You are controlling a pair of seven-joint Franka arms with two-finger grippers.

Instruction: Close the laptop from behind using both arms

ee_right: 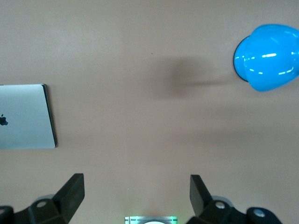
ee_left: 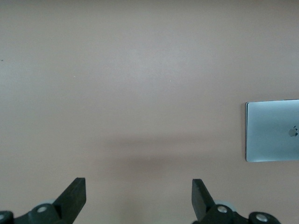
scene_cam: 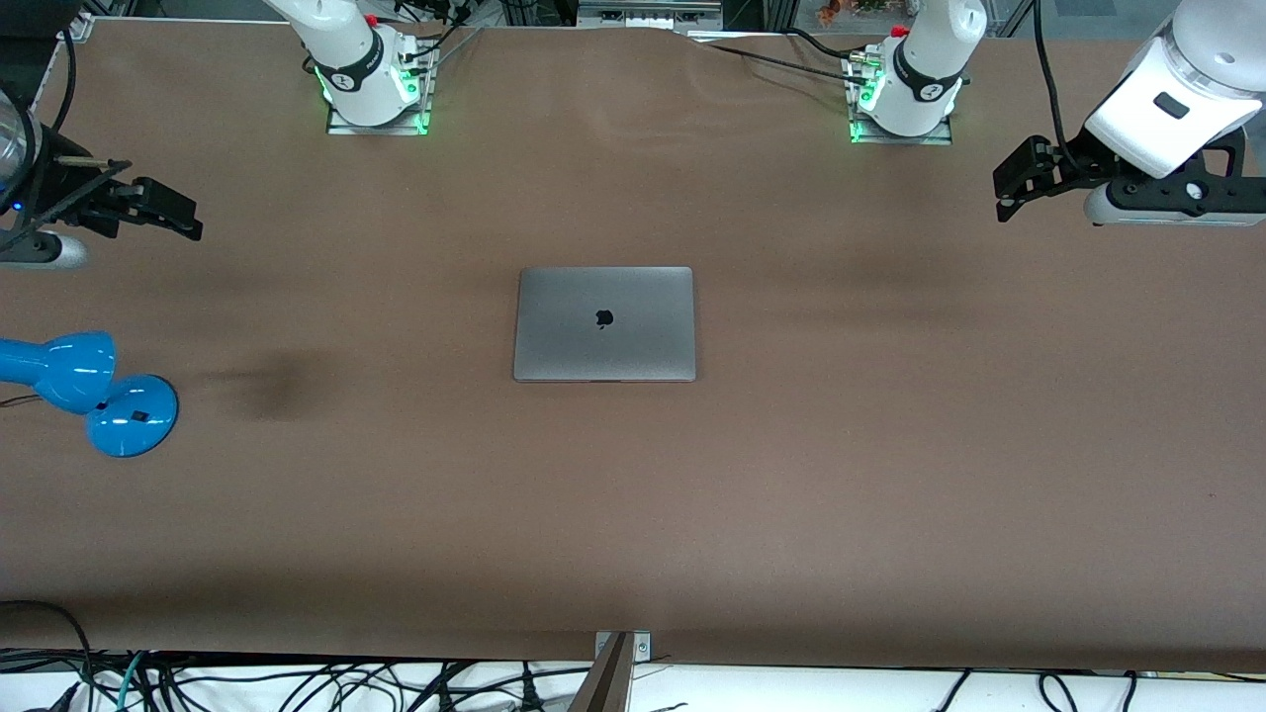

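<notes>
The space-grey laptop [scene_cam: 604, 323] lies shut and flat at the middle of the brown table [scene_cam: 692, 494], its lid up with the dark apple logo showing. It also shows at the edge of the left wrist view [ee_left: 272, 130] and of the right wrist view [ee_right: 25, 116]. My left gripper [scene_cam: 1011, 190] is open and empty, up in the air over the left arm's end of the table. My right gripper [scene_cam: 178, 216] is open and empty, up in the air over the right arm's end. Both are well apart from the laptop.
A blue desk lamp [scene_cam: 89, 391] lies on the table at the right arm's end, also in the right wrist view [ee_right: 267, 57]. The two arm bases [scene_cam: 374, 84] [scene_cam: 905, 94] stand along the table's edge farthest from the front camera. Cables hang below the near edge.
</notes>
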